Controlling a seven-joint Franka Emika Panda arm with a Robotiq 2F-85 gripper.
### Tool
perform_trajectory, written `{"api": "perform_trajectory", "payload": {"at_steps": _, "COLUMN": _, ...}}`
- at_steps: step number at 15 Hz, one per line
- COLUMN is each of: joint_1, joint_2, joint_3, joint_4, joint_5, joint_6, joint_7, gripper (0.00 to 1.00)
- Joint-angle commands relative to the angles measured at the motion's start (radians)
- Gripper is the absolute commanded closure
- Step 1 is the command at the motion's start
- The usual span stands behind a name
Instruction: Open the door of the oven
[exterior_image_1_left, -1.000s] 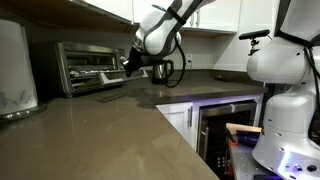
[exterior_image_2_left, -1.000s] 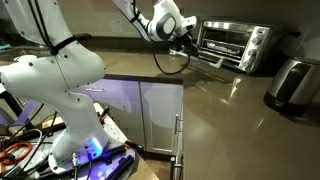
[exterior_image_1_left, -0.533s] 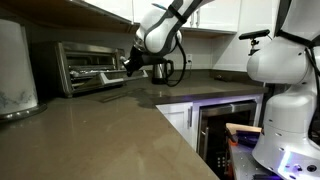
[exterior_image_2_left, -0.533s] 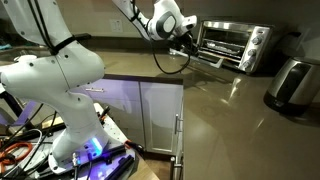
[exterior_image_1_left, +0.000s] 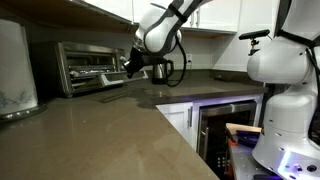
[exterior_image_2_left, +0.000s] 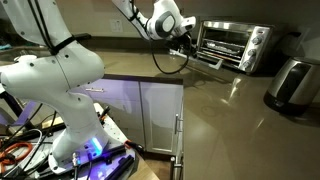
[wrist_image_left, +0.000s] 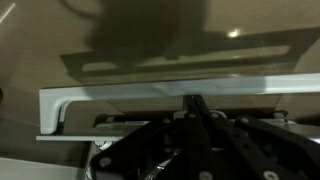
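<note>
Most of the job looks done; past the counter's (exterior_image_1_left: 115, 140) near edge, the fingers (wrist_image_left: 196, 112) are pressed shut, gripping nothing, tips by the bar handle (wrist_image_left: 110, 93), contact unclear; beyond, the door (exterior_image_1_left: 105, 97) slants only partly lowered before the oven (exterior_image_1_left: 85, 62) at the counter's back edge; lowering the door further seems left.

Small oven (exterior_image_1_left: 88, 67) on countertop (exterior_image_1_left: 110, 135)
</note>
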Motion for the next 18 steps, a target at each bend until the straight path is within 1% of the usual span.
{"api": "perform_trajectory", "payload": {"at_steps": 1, "joint_1": 0.005, "joint_2": 0.040, "joint_3": 0.007, "joint_4": -0.006, "joint_5": -0.010, "joint_6": -0.025, "joint_7": -0.027, "gripper": 0.95}}
{"api": "perform_trajectory", "payload": {"at_steps": 5, "joint_1": 0.017, "joint_2": 0.035, "joint_3": -0.006, "joint_4": -0.009, "joint_5": -0.010, "joint_6": -0.032, "joint_7": -0.030, "gripper": 0.95}}
{"api": "perform_trajectory", "payload": {"at_steps": 8, "joint_1": 0.053, "joint_2": 0.034, "joint_3": -0.047, "joint_4": -0.007, "joint_5": -0.009, "joint_6": -0.045, "joint_7": -0.039, "gripper": 0.95}}
{"api": "perform_trajectory", "payload": {"at_steps": 15, "joint_1": 0.217, "joint_2": 0.005, "joint_3": -0.226, "joint_4": -0.006, "joint_5": 0.016, "joint_6": -0.120, "joint_7": -0.064, "gripper": 0.95}}
{"api": "perform_trajectory", "payload": {"at_steps": 18, "joint_1": 0.279, "joint_2": -0.001, "joint_3": -0.284, "joint_4": -0.010, "joint_5": 0.023, "joint_6": -0.125, "joint_7": -0.069, "gripper": 0.95}}
